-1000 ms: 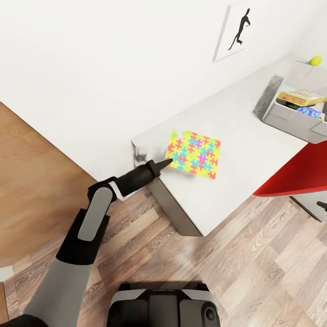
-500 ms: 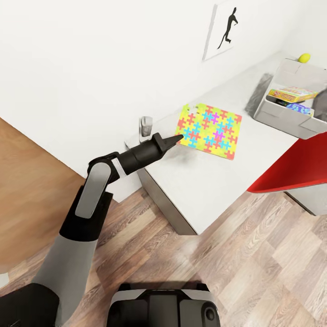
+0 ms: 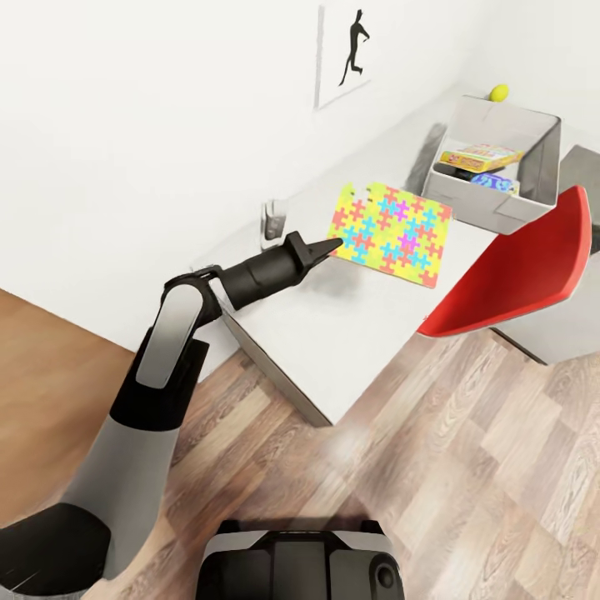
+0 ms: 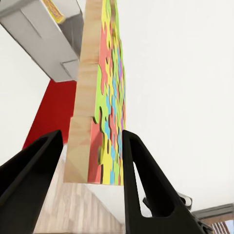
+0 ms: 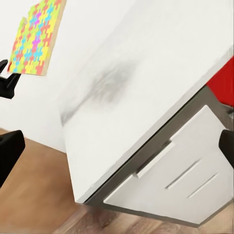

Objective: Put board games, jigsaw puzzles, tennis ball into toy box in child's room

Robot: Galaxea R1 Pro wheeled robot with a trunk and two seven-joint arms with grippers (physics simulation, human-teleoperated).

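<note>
white wall, wood floor, grey worktop (image 3: 350,333) | left claw (image 3: 335,244) pinches jigsaw puzzle (image 3: 390,234) by its near corner, lifted over bare worktop | red chair (image 3: 517,275) near worktop edge | toy box (image 3: 500,162) beyond, games inside, tennis ball (image 3: 498,92) behind | right claw: open, empty

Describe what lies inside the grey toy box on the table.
Inside the toy box lie three board games: a yellow-red one, a black one and a blue one. The near wall hides the floor of the bin, so anything beneath them cannot be seen.
</note>
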